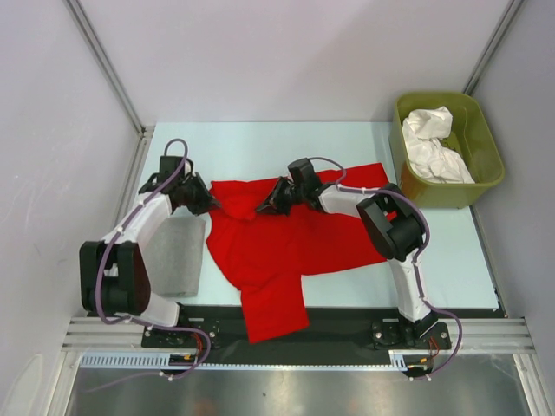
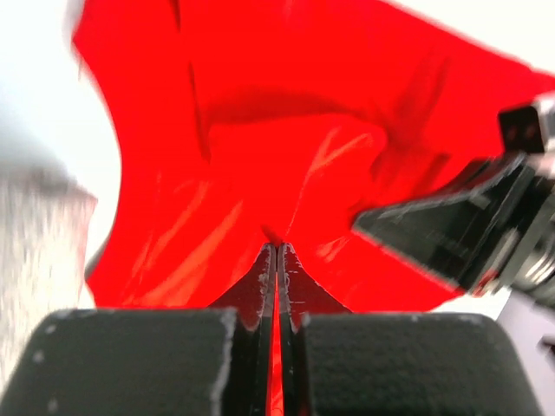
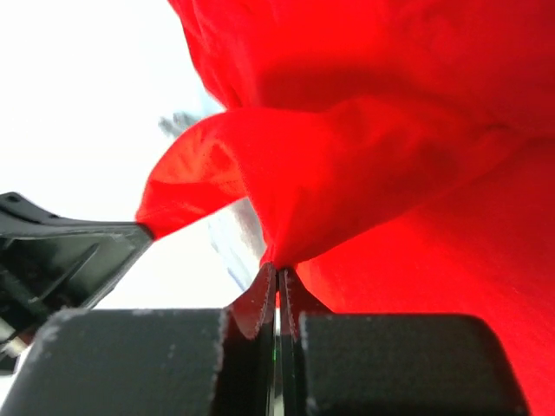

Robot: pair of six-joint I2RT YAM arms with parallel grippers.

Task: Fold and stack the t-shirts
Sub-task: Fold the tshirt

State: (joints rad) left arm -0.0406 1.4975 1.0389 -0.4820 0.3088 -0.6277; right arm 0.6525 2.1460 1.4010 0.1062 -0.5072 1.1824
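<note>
Left gripper (image 2: 276, 249): jaws pressed together, pinching the far-left edge of the red t-shirt (image 1: 286, 247). Right gripper (image 3: 277, 267): also closed on a raised fold of it, just to the right. The shirt lies spread mid-table, 1 part hanging over the near edge.

Step, judged: starting fold 1. The next move calls for both arms to carry the held edge together.

White t-shirts (image 1: 438, 147) sit in the olive tub (image 1: 486, 184), far right.

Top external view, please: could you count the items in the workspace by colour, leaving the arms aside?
Red: 1, the red t-shirt
White: 1, the heap of white cloth in the tub; how many shirts it holds cannot be told
Olive-green: 1, the tub
Grey: 1, the pad
Total: 4
</note>
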